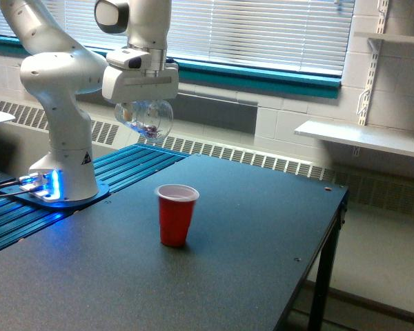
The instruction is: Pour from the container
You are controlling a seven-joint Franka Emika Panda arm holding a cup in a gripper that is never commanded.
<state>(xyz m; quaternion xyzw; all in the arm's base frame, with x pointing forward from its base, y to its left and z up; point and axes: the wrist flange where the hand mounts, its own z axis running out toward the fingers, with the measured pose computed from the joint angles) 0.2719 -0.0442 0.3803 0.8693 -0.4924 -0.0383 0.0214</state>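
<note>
The jaws sit under the white gripper (143,103) body and pinch the jar (146,120), which hangs tipped on its side high above the table (262,227), near its back edge at the exterior view's left. How the fingers meet the glass is hidden by the gripper housing, so the exact hold cannot be made out. A few small pinkish bits show inside the jar, low in its belly; nothing can be seen falling from it. The red cup (176,215) stands upright on the table, well below the jar and off toward the exterior view's right, so the jar's mouth does not look to be over the cup's opening. To pour well from here, the first need, as I judge it, is alignment: bring the jar's lip over the middle of the cup before tipping further, or the bits will land on the table. Coming lower would also help, since light bits dropped from this height can bounce off the rim or scatter. The tilt should then grow slowly, so the bits slide out in a thin run rather than a clump. The cup is light and stands free, so the jar should not touch it.
</note>
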